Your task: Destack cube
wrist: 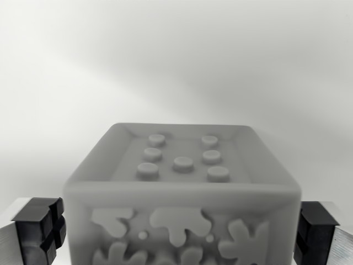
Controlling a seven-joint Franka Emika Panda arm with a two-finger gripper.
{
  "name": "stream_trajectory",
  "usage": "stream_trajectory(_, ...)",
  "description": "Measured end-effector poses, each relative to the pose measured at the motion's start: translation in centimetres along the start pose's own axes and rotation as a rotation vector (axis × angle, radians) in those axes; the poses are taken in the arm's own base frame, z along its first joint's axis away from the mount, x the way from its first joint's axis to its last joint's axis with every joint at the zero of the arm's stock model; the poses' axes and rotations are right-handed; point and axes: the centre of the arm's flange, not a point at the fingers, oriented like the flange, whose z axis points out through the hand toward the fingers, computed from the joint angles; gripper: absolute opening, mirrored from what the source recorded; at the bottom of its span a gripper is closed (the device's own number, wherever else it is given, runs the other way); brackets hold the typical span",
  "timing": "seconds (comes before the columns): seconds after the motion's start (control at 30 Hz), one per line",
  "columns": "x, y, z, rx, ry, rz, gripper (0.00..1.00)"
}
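Straddling the cube with fingers spread wide, one pad at each lower corner of the wrist view, neither clearly touching its sides. Filling the lower middle of the view, studded top face up. Cannot tell what sits beneath. Risks from here: closing off-centre and twisting the cube, or gripping too low and lifting a lower block too.

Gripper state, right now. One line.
Gripper: fingers on either side of the cube with its studded top; whether the pads are touching it cannot be told in the wrist view.
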Motion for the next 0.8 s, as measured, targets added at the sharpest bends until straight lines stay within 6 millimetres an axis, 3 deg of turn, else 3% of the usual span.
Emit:
stream_trajectory(0.4,0.1,-0.1,-1.5,0.001,0.003,0.0,1.0)
stream_trajectory(0.8,0.0,-0.1,-5.0,0.001,0.006,-0.001,1.0)
